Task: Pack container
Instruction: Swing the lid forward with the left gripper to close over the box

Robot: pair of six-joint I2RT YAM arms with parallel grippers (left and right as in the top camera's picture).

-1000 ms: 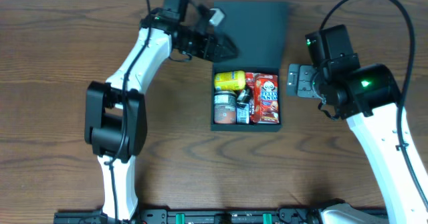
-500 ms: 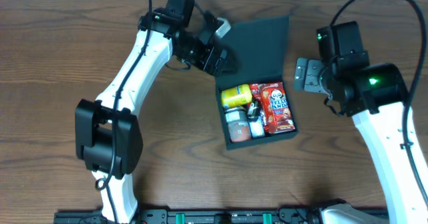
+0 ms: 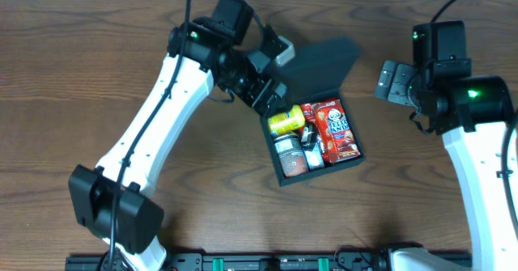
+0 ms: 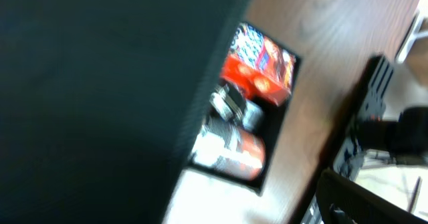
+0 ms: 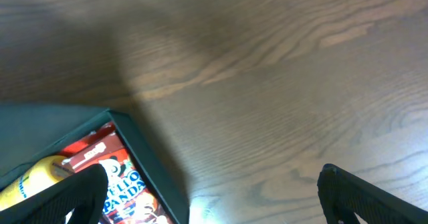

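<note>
Container [image 3: 320, 173]: matte dark teal-green square, full, lid [image 3: 324, 57] half-raised
Left gripper [image 3: 273, 82]: spread, at lid
Right gripper [image 3: 387, 82]: spread, well apart

Both the left arm [image 3: 154, 117] and the right arm [image 3: 486, 174] have glossy white links joined by bulky black motor housings, each with a small green light [image 3: 473, 91]. A thin black cable [image 3: 190, 4] runs off the left arm. The right gripper [image 5: 214, 200] has dark, matte fingers [image 5: 67, 197].
</note>
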